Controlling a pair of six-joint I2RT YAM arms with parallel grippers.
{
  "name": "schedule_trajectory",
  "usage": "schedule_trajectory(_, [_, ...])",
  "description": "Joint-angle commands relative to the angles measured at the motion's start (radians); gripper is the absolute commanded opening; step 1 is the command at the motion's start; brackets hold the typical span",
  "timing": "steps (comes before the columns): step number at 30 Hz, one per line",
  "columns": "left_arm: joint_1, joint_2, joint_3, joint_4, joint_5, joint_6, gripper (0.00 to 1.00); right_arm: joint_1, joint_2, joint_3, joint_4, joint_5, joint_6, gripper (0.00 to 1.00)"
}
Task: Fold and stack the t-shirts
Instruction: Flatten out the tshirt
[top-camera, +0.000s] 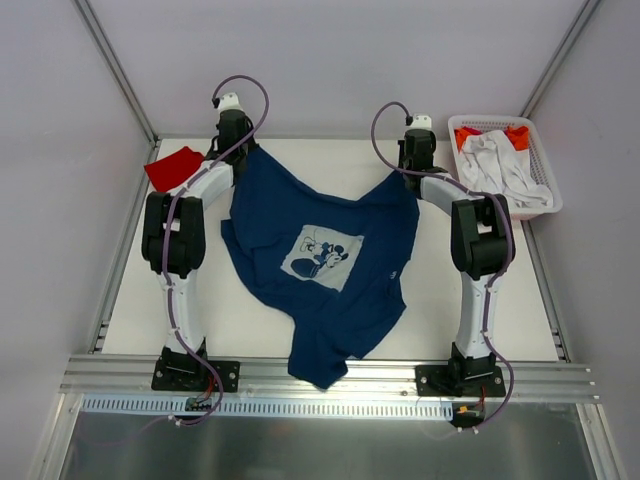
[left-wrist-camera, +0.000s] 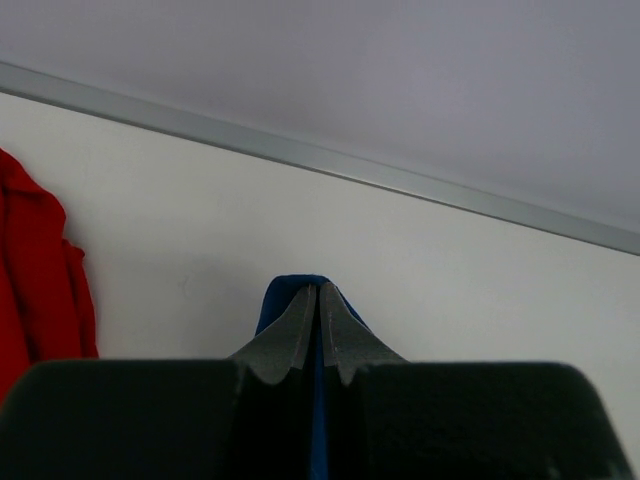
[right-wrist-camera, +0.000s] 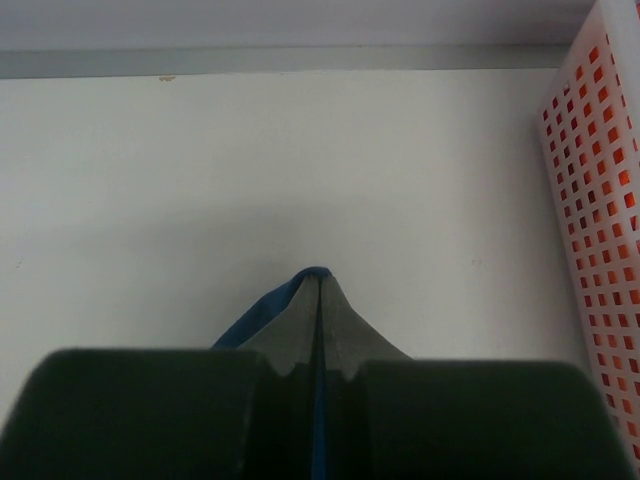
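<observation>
- Table (top-camera: 130, 300): 1, white top, w/ a metal rail (top-camera: 330, 375) along the near edge.
- Navy t-shirt (top-camera: 270, 210): 1, spread loose and creased over the table's middle, chest side up. Its 2 far corners reach up to the grippers; the near end hangs over the table edge onto the rail.
- Arms: 2, left (top-camera: 178, 240) and right (top-camera: 478, 240), one each side of the navy t-shirt, both stretched toward the far edge.
- Basket (top-camera: 540, 205): 1, white slatted plastic, far right corner, just beside the right arm.
- White cloth (top-camera: 500, 165): 1 bundle in the basket, w/ bits of orange cloth (top-camera: 517, 135) under it at the far end.
- Red t-shirt (top-camera: 175, 167): 1, folded at the far left, beside the left arm, apart from the navy one.
- Print (top-camera: 322, 256): 1 pale square w/ a cartoon figure on the navy chest; too small to read any lettering.
- Left gripper (left-wrist-camera: 318, 290): jaws pressed together, pinching a navy fold between the tips.
- Right gripper (right-wrist-camera: 320, 280): same, jaws tight on a thin navy edge; basket wall close on its right.
</observation>
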Motion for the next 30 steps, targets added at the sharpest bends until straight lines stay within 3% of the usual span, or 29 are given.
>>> schedule_trajectory(1, [0.013, 0.033, 0.09, 0.035, 0.013, 0.009, 0.0, -0.014, 0.018, 0.064, 0.054, 0.02, -0.004, 0.0])
schedule_trajectory(5, [0.02, 0.082, 0.149, 0.012, 0.026, 0.014, 0.0, -0.025, 0.048, 0.107, 0.02, 0.014, 0.002, 0.01])
schedule_trajectory(6, [0.02, 0.088, 0.17, -0.002, 0.027, 0.015, 0.0, -0.025, 0.054, 0.116, 0.01, 0.011, 0.002, 0.06])
schedule_trajectory(7, [0.021, 0.096, 0.182, -0.011, 0.03, 0.02, 0.15, -0.028, 0.061, 0.124, 0.0, 0.005, 0.006, 0.14])
schedule_trajectory(8, [0.021, 0.101, 0.19, -0.018, 0.03, 0.021, 0.29, -0.028, 0.062, 0.135, -0.01, 0.001, 0.007, 0.32])
schedule_trajectory(9, [0.023, 0.104, 0.195, -0.019, 0.032, 0.024, 0.44, -0.027, 0.062, 0.138, -0.026, -0.003, 0.009, 0.38])
schedule_trajectory(10, [0.023, 0.102, 0.193, -0.021, 0.032, 0.026, 0.73, -0.028, 0.061, 0.135, -0.03, -0.005, 0.01, 0.43])
schedule_trajectory(11, [0.023, 0.096, 0.192, -0.024, 0.033, 0.026, 0.84, -0.028, 0.05, 0.129, -0.036, -0.006, 0.013, 0.52])
schedule_trajectory(13, [0.024, 0.087, 0.178, -0.027, 0.036, 0.027, 0.99, -0.027, 0.033, 0.095, -0.035, -0.009, 0.021, 0.53])
schedule_trajectory(17, [0.023, 0.021, 0.121, -0.03, 0.036, 0.024, 0.99, -0.025, -0.04, 0.011, -0.035, -0.034, 0.038, 0.53])
schedule_trajectory(22, [0.021, -0.097, -0.054, -0.028, 0.036, -0.02, 0.99, 0.009, -0.194, -0.133, -0.049, -0.043, 0.052, 0.52])
schedule_trajectory(30, [0.02, -0.307, -0.307, -0.05, 0.033, -0.074, 0.99, 0.073, -0.307, -0.252, -0.107, -0.046, 0.091, 0.48])
